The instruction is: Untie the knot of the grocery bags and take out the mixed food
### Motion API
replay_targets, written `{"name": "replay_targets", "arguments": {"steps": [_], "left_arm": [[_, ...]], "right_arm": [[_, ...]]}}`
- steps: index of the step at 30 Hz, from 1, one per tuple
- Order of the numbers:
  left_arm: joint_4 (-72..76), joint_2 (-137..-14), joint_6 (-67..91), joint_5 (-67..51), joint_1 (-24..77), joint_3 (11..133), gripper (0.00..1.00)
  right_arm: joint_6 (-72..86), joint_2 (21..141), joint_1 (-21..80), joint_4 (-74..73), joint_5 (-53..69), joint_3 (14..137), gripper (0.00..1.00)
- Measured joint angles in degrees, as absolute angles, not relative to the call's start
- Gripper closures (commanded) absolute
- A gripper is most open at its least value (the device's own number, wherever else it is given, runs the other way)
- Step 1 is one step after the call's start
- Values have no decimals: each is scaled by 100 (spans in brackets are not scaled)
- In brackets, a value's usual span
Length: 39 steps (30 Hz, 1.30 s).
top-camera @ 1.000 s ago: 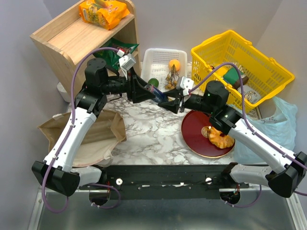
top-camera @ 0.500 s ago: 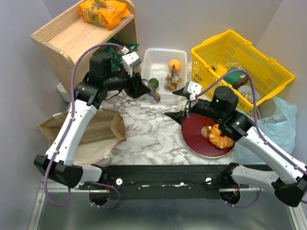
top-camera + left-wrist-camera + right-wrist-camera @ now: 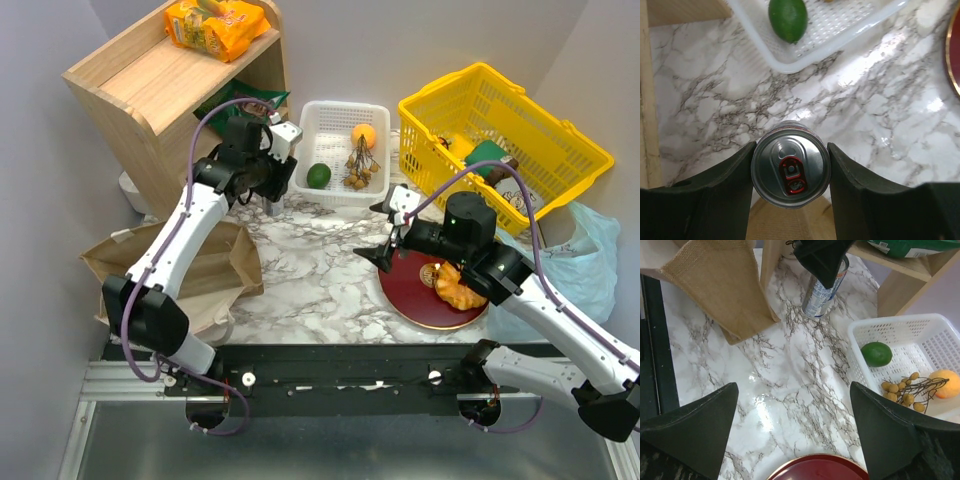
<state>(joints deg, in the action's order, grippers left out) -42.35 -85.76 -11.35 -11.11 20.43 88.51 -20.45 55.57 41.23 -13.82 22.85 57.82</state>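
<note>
Two grippers, two different states. My left gripper (image 3: 790,150) clamps a silver can (image 3: 821,295), upright and held up above the marble table (image 3: 310,260) beside the wooden shelf (image 3: 150,80). My right gripper (image 3: 793,385) hangs spread wide and holds nothing, near the red plate (image 3: 405,290). The brown paper bag (image 3: 200,270) lies flat at left. The blue plastic bag (image 3: 590,250) slumps far right, and I cannot make out its knot. The lime (image 3: 318,176), orange (image 3: 364,135) and brown bunch (image 3: 358,165) sit in the white basket (image 3: 335,110).

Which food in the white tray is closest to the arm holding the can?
The green round fruit, at the tray's left end; the bunch and orange lie farther right.
</note>
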Motion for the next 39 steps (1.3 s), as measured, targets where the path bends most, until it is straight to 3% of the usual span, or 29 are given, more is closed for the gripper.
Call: {"name": "replay_targets", "arguments": {"steps": [13,25,38,39], "left_arm": [[-2891,-9769,-596,-1,1922,8390,100],[-1584,-10318,333,-266,1463,8366,100],[-1446,-10840,845,-449,1435,8503,100],[-1466,-10862,847,-436,1435,8538,96]], "right_arm": [[-2257,5360,4027,-1540,2231,5540,1],[-2300,5356,3850,-1664,2231,5393,1],[-2366,5527,3710,-1669,2235,5391,1],[-2366,5529,3706,-1669,2235,5391,1]]}}
